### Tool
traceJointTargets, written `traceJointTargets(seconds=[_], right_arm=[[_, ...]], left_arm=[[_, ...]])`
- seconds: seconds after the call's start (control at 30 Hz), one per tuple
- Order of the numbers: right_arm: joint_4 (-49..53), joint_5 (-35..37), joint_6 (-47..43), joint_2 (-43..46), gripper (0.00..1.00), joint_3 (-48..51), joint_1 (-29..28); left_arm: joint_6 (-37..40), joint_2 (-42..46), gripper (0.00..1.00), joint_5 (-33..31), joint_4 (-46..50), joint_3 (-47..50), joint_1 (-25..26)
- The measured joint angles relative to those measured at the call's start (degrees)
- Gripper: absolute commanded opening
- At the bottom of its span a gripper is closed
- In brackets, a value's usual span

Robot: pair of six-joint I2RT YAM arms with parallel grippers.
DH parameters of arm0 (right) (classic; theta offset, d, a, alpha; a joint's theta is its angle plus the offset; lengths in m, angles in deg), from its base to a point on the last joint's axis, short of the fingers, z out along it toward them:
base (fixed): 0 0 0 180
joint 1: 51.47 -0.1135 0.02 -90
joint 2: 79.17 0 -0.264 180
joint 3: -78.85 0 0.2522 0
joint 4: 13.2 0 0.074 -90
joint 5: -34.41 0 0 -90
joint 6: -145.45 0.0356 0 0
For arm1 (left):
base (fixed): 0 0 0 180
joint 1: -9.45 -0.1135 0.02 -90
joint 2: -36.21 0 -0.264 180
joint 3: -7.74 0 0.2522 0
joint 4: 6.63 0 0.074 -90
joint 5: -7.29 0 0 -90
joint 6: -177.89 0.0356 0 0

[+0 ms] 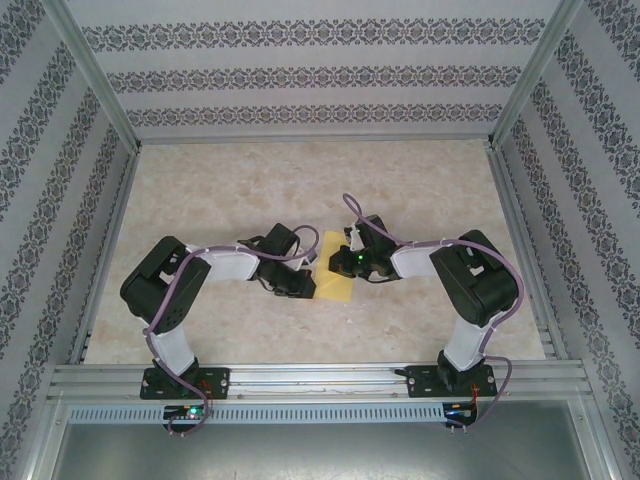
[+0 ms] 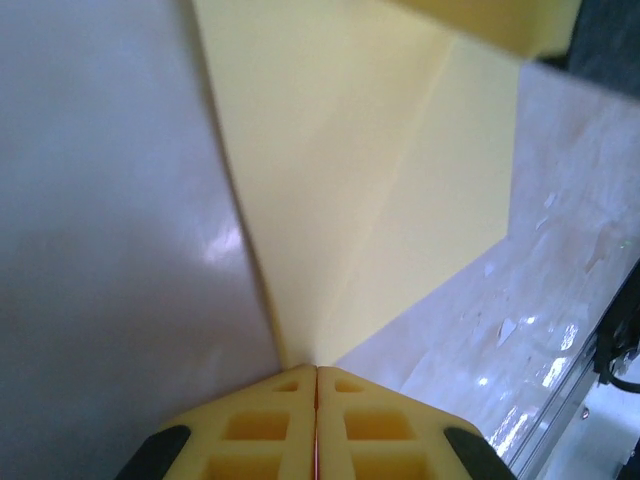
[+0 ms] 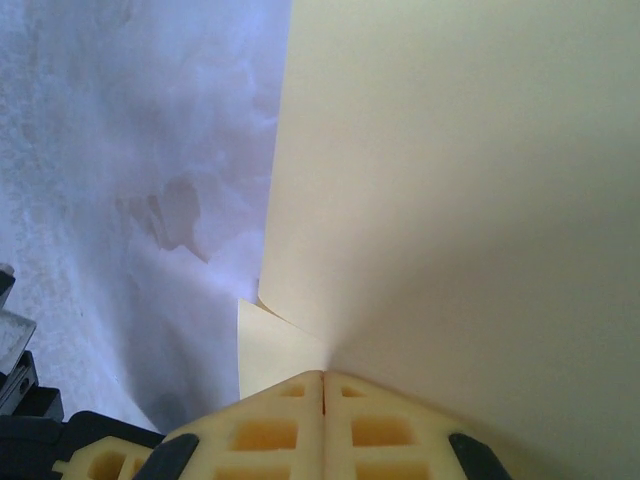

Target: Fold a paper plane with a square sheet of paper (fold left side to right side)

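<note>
Marbled tabletop (image 1: 200, 200) inside patterned walls; the square sheet of paper (image 1: 336, 287) sits about the middle of it, well away from every edge, between my two arms. My left gripper (image 2: 316, 372) has its jaws pressed together on the sheet's left side, where the paper lifts off the table in a sloped flap with a crease running up from the pinch. My right gripper (image 3: 323, 376) is likewise clamped on an upper layer, with a lower corner peeking out beside it. To fold well, I reckon I should carry the left side over in a low arc, anchor with the right, match edges before flattening, and never tug, since thin paper skews or tears.
</note>
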State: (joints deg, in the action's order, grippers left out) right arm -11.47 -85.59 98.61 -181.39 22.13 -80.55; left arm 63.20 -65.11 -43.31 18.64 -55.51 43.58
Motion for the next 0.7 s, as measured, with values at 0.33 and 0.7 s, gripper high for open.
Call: traceJointTargets(seconds=[0.33, 0.7], right_arm=[[0.2, -0.1, 0.0, 0.0, 0.00, 0.0, 0.1], [0.8, -0.1, 0.0, 0.0, 0.00, -0.4, -0.1]], left_arm=[[0.1, 4.1, 0.08, 0.0, 3.1, -2.8, -0.1], [0.3, -5.4, 0.05, -1.1, 2.7, -7.9, -0.1]])
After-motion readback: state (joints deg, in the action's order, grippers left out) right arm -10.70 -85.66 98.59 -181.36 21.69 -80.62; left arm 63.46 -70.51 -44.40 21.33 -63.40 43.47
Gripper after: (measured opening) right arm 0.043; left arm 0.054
